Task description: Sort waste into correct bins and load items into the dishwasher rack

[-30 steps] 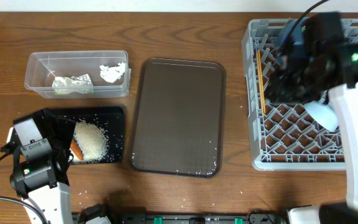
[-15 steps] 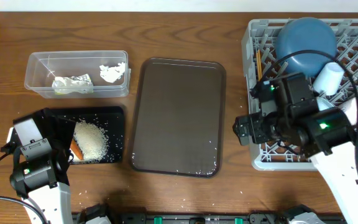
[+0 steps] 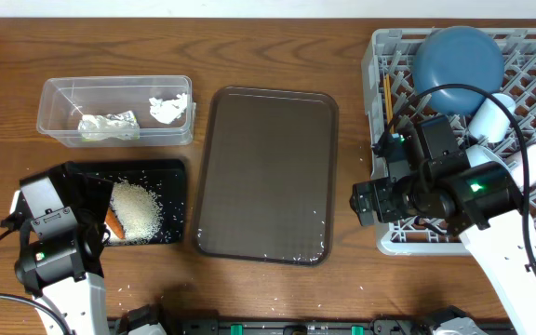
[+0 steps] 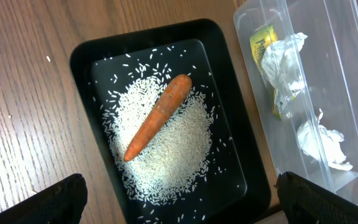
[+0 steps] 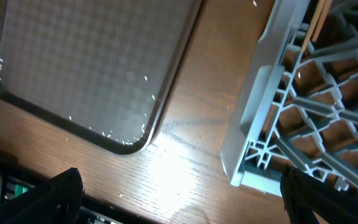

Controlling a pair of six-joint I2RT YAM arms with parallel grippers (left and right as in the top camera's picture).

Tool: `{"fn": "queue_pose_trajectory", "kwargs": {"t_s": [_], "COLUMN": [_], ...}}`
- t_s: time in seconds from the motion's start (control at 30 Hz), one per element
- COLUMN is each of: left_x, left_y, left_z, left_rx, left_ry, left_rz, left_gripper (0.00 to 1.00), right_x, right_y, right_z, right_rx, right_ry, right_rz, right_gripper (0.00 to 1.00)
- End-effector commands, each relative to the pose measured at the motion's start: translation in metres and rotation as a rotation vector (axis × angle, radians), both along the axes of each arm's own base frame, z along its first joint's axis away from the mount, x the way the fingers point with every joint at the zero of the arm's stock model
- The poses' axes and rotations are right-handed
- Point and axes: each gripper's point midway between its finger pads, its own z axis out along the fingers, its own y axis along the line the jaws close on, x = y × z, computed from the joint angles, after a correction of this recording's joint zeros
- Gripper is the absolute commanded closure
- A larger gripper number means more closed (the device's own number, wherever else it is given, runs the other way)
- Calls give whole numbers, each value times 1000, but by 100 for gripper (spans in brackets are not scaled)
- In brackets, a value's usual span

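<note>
Now that the right fingers (image 5: 61,196) stand open and empty, drawn back to the dishwasher rack's (image 3: 376,112) 8 o'clock edge, the dark blue bowl (image 3: 457,58) lies loaded at its 12 o'clock, and the left fingers (image 4: 48,199) gape above the black tray (image 4: 98,81).

Your square grey plastic rack (image 3: 376,93) sits right of the rectangular brown serving tray (image 3: 266,172). The clear plastic tub (image 3: 59,107) lies behind the shallow black tray (image 3: 173,177).

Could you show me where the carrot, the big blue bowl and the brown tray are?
carrot (image 4: 158,117), left wrist view, middle of its body.
blue bowl (image 3: 458,58), overhead view, middle of its rounded surface.
brown tray (image 3: 263,167), overhead view, bare middle of its floor.
</note>
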Motion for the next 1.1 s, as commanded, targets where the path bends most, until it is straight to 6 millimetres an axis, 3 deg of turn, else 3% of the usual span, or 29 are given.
{"fn": "queue_pose_trajectory", "kwargs": {"t_s": [0.0, 0.27, 0.47, 0.8, 1.07], "left_x": [-2, -2, -2, -2, -2], "left_y": [2, 2, 2, 2, 2], "left_z": [-1, -1, -1, -1, -1], "left_rx": [-2, -2, -2, -2, -2], "left_ry": [3, 2, 3, 3, 3], "left_rz": [17, 17, 17, 17, 17], "left_gripper": [0, 0, 0, 0, 0], "right_x": [4, 26, 31, 5, -13], "right_y": [4, 31, 46, 36, 22], "right_z": [-6, -35, -28, -14, -19], "right_rx": [2, 99, 241, 296, 268], "right_ry": [-18, -256, -517, -973, -1169], "right_rz": [20, 195, 238, 307, 326], "right_gripper": [1, 1, 1, 1, 1]}}
